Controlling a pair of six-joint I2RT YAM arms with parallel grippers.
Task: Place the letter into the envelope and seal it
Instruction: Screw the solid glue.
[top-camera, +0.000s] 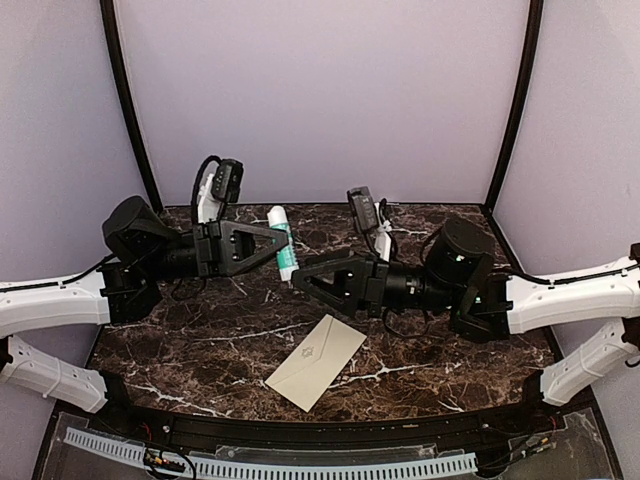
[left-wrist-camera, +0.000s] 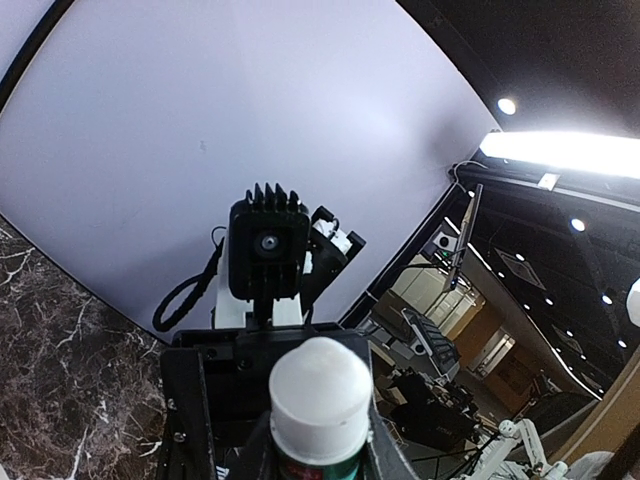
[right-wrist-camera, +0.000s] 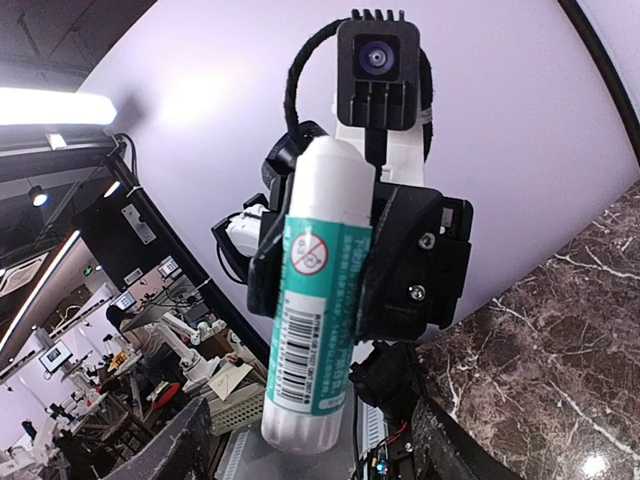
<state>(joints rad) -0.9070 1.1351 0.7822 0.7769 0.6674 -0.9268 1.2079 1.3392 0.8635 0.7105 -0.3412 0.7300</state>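
Note:
The cream-beige envelope (top-camera: 316, 361) lies flat on the marble table (top-camera: 200, 350), flap side up with its small emblem showing. No letter shows in any view. My left gripper (top-camera: 276, 240) is raised above the table and shut on a white glue stick with a green label (top-camera: 283, 250). The stick's white cap (left-wrist-camera: 320, 395) rises between that gripper's fingers (left-wrist-camera: 320, 455). My right gripper (top-camera: 298, 282) hangs open just below and right of the stick. Its fingers (right-wrist-camera: 180, 445) stand wide on either side of the stick's lower end (right-wrist-camera: 310, 330) without touching it.
Both arms reach inward above the middle of the table, and the envelope lies below and in front of them. A flat pale-lilac panel (top-camera: 320, 90) closes the back. A clear guard with a white perforated strip (top-camera: 300, 465) runs along the near edge.

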